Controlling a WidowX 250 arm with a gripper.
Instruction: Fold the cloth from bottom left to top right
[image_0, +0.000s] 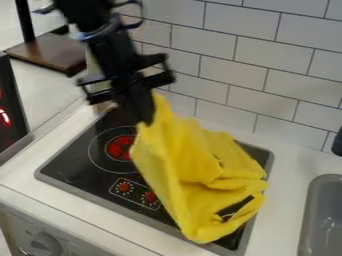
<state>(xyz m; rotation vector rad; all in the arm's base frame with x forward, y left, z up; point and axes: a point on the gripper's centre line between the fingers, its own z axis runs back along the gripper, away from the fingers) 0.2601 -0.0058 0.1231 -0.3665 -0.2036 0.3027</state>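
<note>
The black gripper (148, 116) hangs above the back left part of the stove, shut on an upper corner of the yellow cloth (194, 170). From there the cloth drapes down and to the right in loose folds. Its lower part lies bunched over the right side of the black stove top (87, 172), with a small patch of the stove showing through between folds near the lower right.
A grey sink (324, 215) is at the right edge. Behind the stove rises a white tiled wall (240, 60). A brown wooden board (50, 52) lies at the upper left, and a stove knob (45, 244) is at the lower left.
</note>
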